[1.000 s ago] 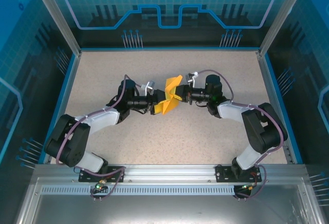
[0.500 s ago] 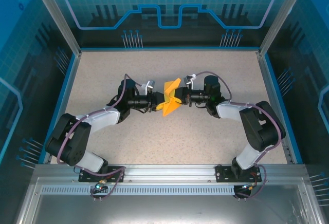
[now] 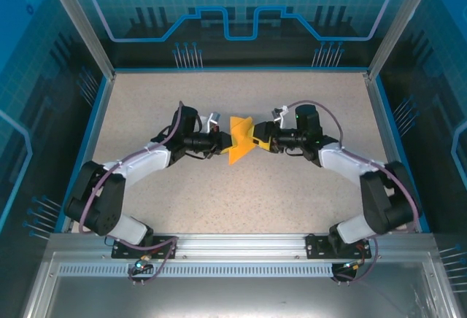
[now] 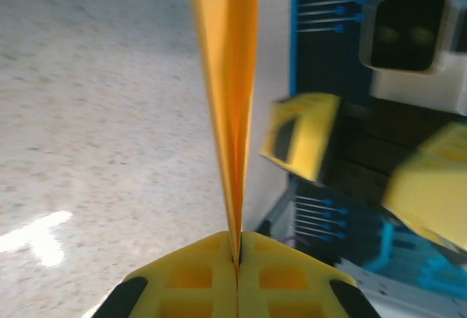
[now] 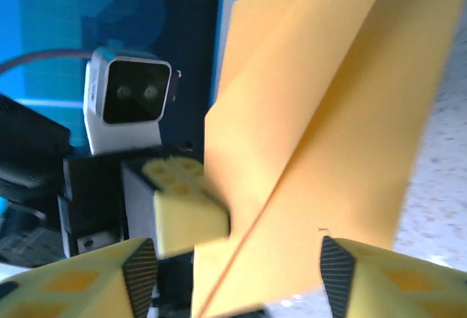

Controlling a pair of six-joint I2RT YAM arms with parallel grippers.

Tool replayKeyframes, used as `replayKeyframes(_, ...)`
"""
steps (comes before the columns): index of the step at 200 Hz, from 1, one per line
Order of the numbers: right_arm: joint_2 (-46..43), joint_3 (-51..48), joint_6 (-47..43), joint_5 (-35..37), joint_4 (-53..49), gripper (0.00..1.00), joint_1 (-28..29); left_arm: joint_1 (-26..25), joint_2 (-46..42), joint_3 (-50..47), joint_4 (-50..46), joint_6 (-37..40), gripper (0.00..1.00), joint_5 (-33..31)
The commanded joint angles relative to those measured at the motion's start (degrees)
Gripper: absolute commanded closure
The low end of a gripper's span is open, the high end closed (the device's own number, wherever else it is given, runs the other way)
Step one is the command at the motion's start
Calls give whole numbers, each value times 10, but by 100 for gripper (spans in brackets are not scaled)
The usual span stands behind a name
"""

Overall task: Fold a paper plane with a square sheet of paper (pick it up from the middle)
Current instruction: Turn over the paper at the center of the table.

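**Paper** [image 3: 241, 140]: orange-yellow, folded into layers with a visible crease. It is held up over the table [image 3: 146, 187] near the middle, slightly toward the far edge. From above I cannot tell whether its lower corner touches the surface.

**Left gripper** [image 3: 223, 141]: reaches in from the left, level with the paper. In the left wrist view its two yellow fingers [image 4: 190, 278] are pressed together with the paper's edge clamped between them. The paper rises from that grip edge-on, as a narrow blade with its layers lying close.

**Right gripper** [image 3: 261, 141]: faces the left gripper from the other side of the paper. Its jaws stand apart. In the right wrist view they sit at the two lower corners with the folded paper between them, and neither is seen pressing on it. A diagonal crease runs across the paper from lower left to upper right. In the left wrist view the same two fingers appear as spread yellow blocks, blurred, just to the right of the paper.

**Other:** in the right wrist view one left finger stands in front of the paper's left edge, and the left arm's camera [image 5: 131, 99] is to the left of it.
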Motion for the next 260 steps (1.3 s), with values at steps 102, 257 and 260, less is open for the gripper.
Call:
replayKeyframes(102, -187, -77, -124, 329, -280, 16, 8, -173, 167, 298, -629, 121, 92, -774)
replayKeyframes(257, -129, -83, -42, 414, -218, 20, 154, -56, 116, 243, -378, 132, 26, -326)
replayKeyframes(260, -121, -78, -37, 420, -213, 21, 168, -45, 110, 236, -375, 129, 25, -325)
